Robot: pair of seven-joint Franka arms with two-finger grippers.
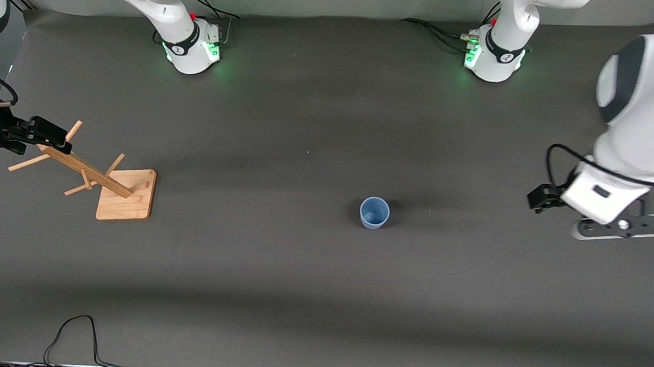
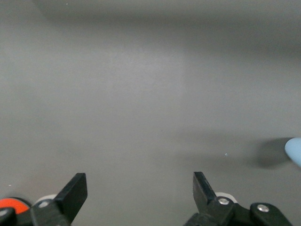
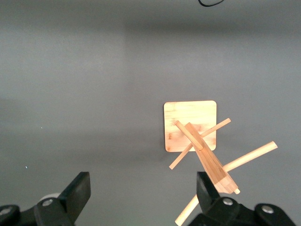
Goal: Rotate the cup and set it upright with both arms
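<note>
The small pale blue cup (image 1: 374, 212) stands upright, mouth up, on the dark table mat, toward the left arm's end of the middle. Only its edge shows in the left wrist view (image 2: 294, 150). My left gripper (image 1: 540, 198) hangs above the table at the left arm's end, well apart from the cup; in its wrist view (image 2: 139, 189) it is open and empty. My right gripper (image 1: 43, 133) is over the right arm's end of the table, beside the top of a wooden rack; in its wrist view (image 3: 141, 189) it is open and empty.
A wooden peg rack (image 1: 84, 169) on a square bamboo base (image 1: 127, 195) stands at the right arm's end; it also shows in the right wrist view (image 3: 203, 149). A black cable (image 1: 73, 332) lies at the table's near edge.
</note>
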